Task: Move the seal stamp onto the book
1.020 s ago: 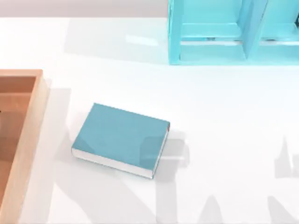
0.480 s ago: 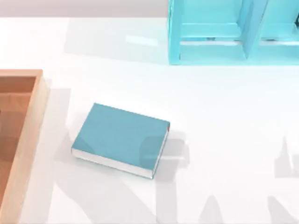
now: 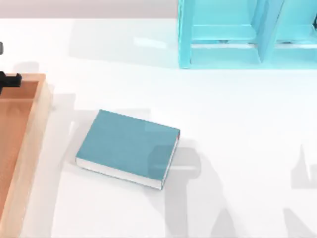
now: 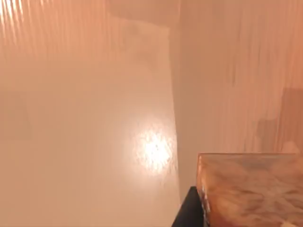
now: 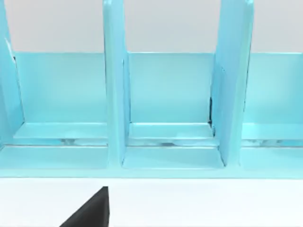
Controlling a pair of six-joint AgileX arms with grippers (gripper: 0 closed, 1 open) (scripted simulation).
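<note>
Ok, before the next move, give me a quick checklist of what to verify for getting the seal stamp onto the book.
1. Book cover free: ok. The book lies flat on the table with nothing on it.
2. Seal stamp found: ok. An orange-brown block is close to the left wrist camera, up over the wooden tray.
3. Grip on the seal stamp: cannot tell.
4. Left gripper over the tray: ok. It is at the tray's far corner, at the top view's left edge.
5. Right gripper out of the way: ok. It faces the cyan shelf, away from the book.
</note>
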